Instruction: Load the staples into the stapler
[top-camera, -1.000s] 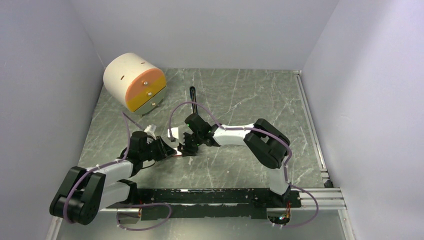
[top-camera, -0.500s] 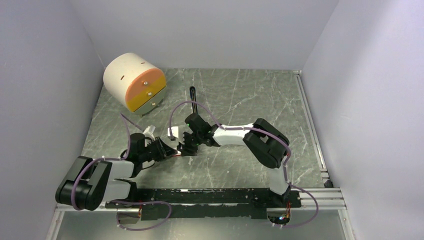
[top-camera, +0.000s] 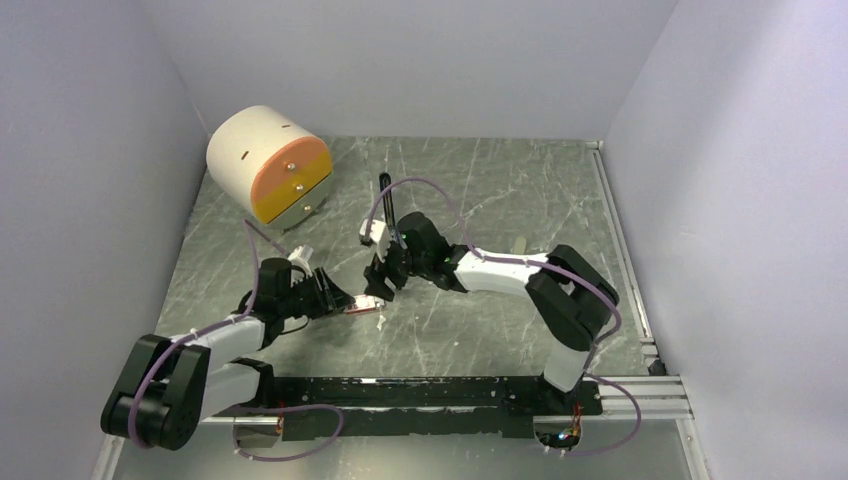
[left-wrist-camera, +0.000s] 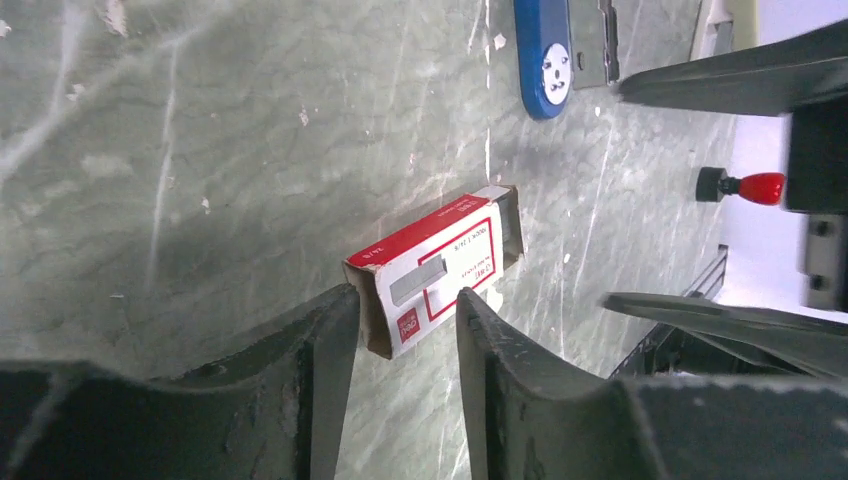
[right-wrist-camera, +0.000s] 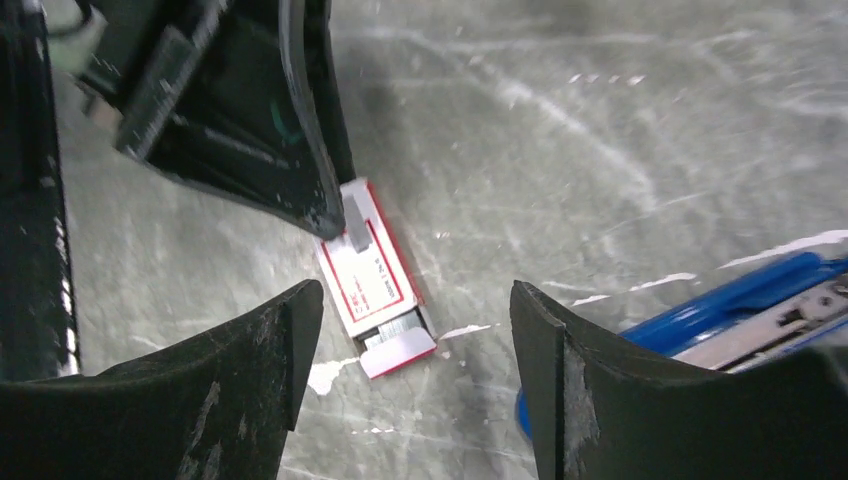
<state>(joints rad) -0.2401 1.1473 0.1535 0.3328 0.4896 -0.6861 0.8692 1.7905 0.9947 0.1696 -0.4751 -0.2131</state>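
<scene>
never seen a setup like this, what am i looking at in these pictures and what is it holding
It is two robot arms bolted to the near edge of a green table, each ending in a two-fingered pincer. One picture looks down from above and behind; the other two come from cameras on the wrists, so the dark shapes at their bottom edges are the fingers. On the table lie a red and white staple box, its end open, a blue stapler and a white and orange drum. The left pincer straddles the box's end; whether it presses it I cannot tell. The right pincer hangs open above, holding nothing.
</scene>
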